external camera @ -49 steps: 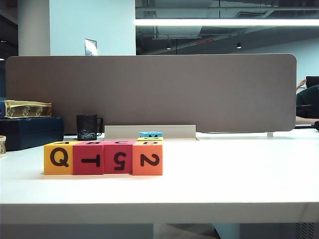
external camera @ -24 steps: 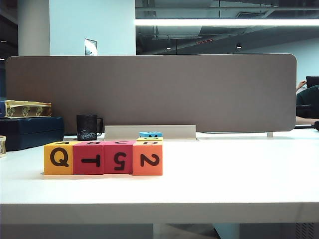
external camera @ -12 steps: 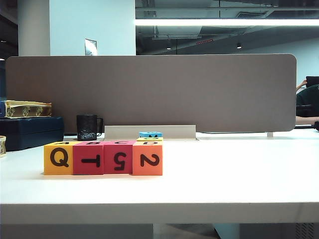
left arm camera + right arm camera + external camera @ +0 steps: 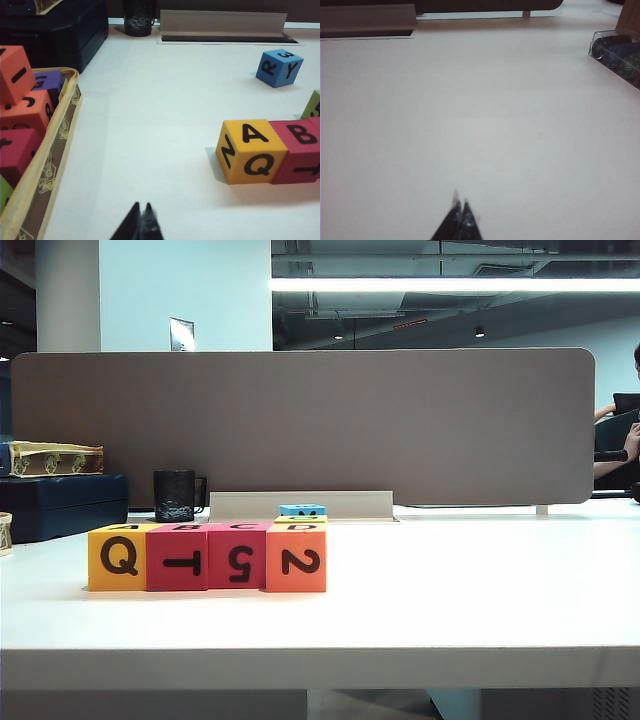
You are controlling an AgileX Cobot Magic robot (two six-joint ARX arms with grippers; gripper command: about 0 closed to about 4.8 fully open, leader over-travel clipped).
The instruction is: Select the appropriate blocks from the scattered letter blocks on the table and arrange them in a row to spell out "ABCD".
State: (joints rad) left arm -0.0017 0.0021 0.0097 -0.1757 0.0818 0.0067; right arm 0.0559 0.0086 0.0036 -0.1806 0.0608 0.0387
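- Row (image 4: 207, 556) seen done on table (image 4: 450, 590), axis left-right; A, B tops read.
- L gripper (image 4: 140, 220) clenched, empty, nearer row; R gripper (image 4: 459, 215) clenched, empty, blocks unseen.

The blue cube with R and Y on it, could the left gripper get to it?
Probably yes. The blue cube sits alone on the white table, apart from the yellow cube. Nothing lies between it and the shut left gripper, which would first have to open.

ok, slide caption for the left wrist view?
Shut left gripper above the table, yellow A block touching pink-red B block.
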